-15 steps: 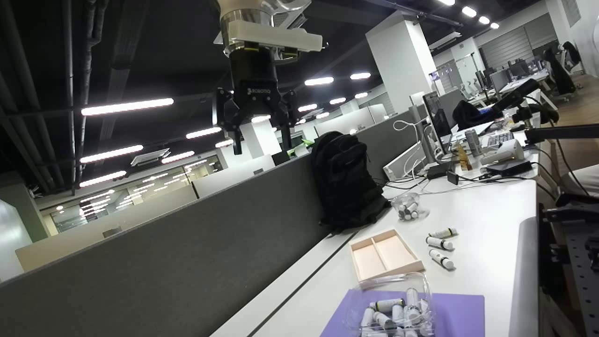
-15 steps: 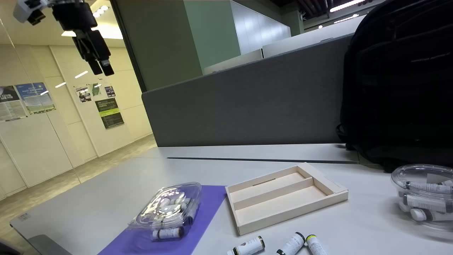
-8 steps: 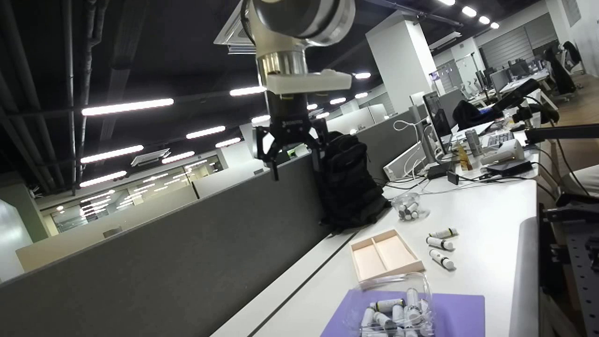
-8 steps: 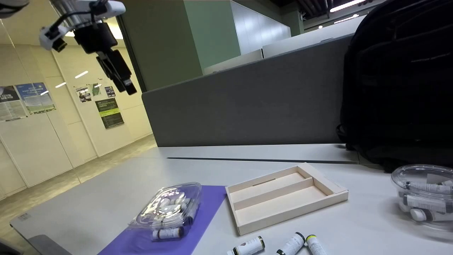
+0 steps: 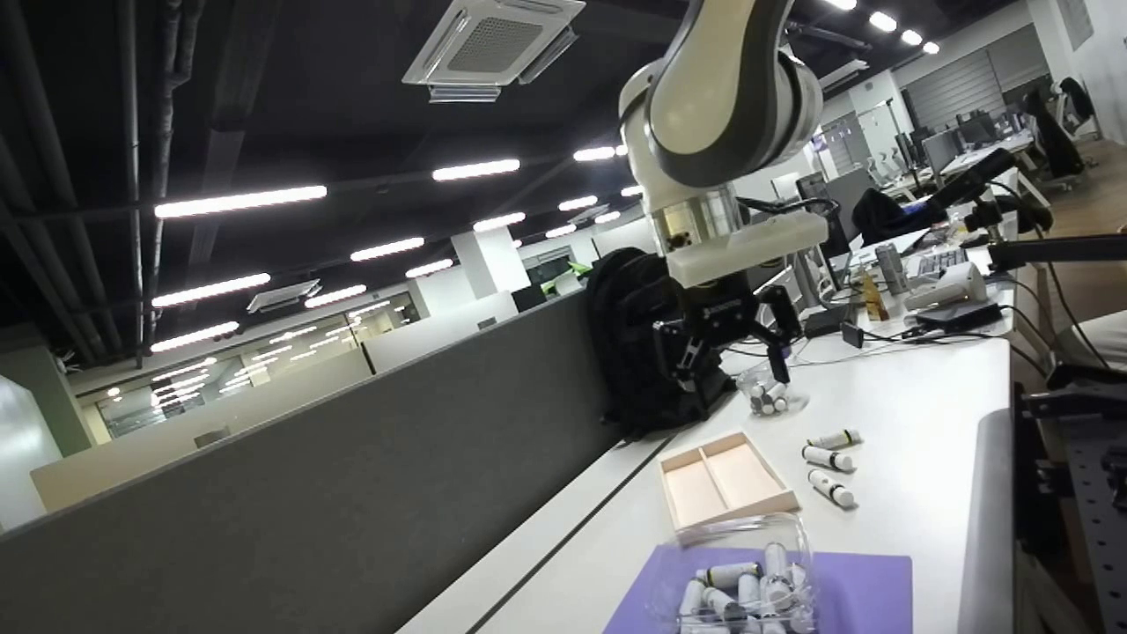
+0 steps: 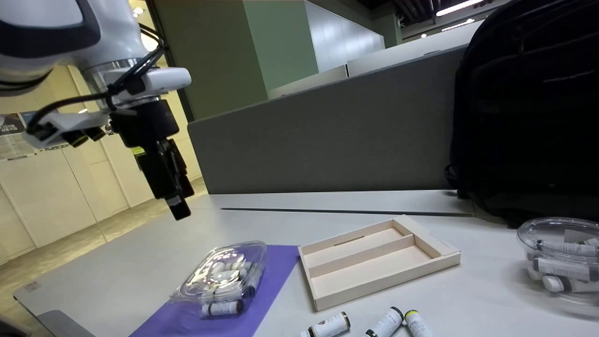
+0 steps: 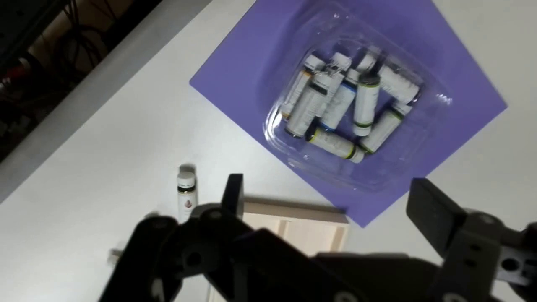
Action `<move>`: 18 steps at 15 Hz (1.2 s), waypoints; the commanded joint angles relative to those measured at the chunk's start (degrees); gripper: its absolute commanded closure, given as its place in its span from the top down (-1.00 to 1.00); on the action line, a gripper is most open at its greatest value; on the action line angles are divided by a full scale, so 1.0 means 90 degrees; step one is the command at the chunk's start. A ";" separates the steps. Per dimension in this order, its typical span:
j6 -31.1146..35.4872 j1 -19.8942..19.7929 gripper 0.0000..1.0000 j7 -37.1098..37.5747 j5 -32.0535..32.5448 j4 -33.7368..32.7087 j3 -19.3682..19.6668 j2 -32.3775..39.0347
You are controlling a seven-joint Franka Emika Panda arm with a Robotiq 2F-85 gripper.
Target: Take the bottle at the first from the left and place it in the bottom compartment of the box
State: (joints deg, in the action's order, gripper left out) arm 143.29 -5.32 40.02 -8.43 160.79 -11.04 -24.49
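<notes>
Three small white bottles lie on the table beside the box. In an exterior view the leftmost bottle (image 6: 330,325) is partly cut by the lower edge, left of a middle bottle (image 6: 387,322) and a yellow-banded bottle (image 6: 416,324). The bottle nearest the mat also shows as a bottle (image 5: 830,487) and, in the wrist view, a bottle (image 7: 186,199) left of the fingers. The light tan box (image 6: 365,256), also in view as the box (image 5: 715,475), has a divider and no bottles in it. My gripper (image 7: 331,199) is open and empty, high above the table; it is the black gripper (image 5: 740,387).
A clear container (image 7: 356,180) of several bottles stands on the purple mat (image 7: 226,84) next to the box. A round clear tub (image 6: 561,285) of bottles stands beyond the box. A black backpack (image 6: 529,117) leans by the grey partition (image 6: 327,140).
The arm has come down towards the table, moving rightwards in both exterior views. The gripper has turned and stays open. The bottles and box have not moved.
</notes>
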 commanded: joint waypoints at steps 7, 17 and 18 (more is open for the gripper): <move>0.0420 -0.0448 1.00 0.0183 0.0393 -0.0054 0.0396 0.0324; 0.0825 -0.1103 1.00 -0.0196 0.0573 -0.0050 0.1356 0.1546; 0.0984 -0.1226 1.00 -0.0283 0.0725 -0.0050 0.1498 0.1762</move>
State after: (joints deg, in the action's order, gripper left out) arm 148.33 -13.96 39.08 -4.69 160.36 -0.88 -13.79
